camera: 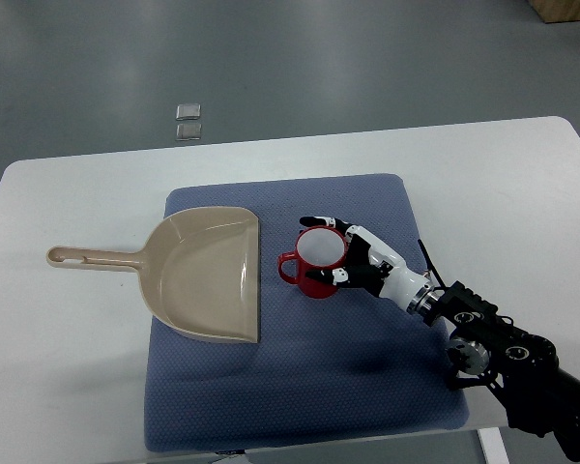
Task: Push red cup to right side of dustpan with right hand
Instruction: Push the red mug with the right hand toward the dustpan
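Already the right hand (343, 253) cups the red cup (316, 263) from its right, fingers curled around it, just right of the dustpan (208, 275).

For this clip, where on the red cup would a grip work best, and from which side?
The round body of the upright red cup with the white inside, taken from its right. Its small handle juts left toward the beige plastic dustpan, leaving the right wall free, and the right robot hand already wraps that side, with fingers at the far and near rim.
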{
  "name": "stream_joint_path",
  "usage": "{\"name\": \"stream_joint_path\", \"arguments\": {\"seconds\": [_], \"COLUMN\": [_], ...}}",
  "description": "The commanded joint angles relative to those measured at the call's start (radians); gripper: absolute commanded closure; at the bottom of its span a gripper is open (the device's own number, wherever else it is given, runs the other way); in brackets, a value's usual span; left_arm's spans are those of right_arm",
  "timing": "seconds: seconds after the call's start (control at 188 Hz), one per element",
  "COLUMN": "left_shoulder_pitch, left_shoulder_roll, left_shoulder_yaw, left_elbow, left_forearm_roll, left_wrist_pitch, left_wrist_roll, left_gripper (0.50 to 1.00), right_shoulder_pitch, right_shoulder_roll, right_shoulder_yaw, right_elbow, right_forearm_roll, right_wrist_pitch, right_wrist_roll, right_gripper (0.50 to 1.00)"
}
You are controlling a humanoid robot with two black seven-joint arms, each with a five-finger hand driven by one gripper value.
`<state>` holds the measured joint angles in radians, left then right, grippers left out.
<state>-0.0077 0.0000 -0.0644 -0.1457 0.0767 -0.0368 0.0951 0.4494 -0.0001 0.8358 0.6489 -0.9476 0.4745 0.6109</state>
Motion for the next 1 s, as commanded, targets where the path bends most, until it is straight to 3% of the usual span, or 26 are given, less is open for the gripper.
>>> {"name": "stream_joint_path", "arguments": {"seconds": [0.0, 0.995], "left_shoulder_pitch": [0.0, 0.0], "left_shoulder_roll": [0.0, 0.0], "left_shoulder_yaw": [0.0, 0.0], "left_elbow": [0.0, 0.0], "left_forearm_roll": [0.0, 0.0], "left_wrist_pitch": [0.0, 0.0], "left_wrist_roll": [0.0, 0.0], "left_gripper": [0.5, 0.5], "right_shoulder_pitch": [0.0, 0.006], "right_shoulder_roll": [0.0, 0.0], "right_shoulder_yaw": [-0.012, -0.09], "right_elbow": [0.003, 0.04], "right_forearm_roll": [0.0, -0.008], "right_wrist_pitch": [-0.004, -0.042], "right_wrist_roll": [0.0, 0.0], "right_gripper": [0.574, 0.572]}}
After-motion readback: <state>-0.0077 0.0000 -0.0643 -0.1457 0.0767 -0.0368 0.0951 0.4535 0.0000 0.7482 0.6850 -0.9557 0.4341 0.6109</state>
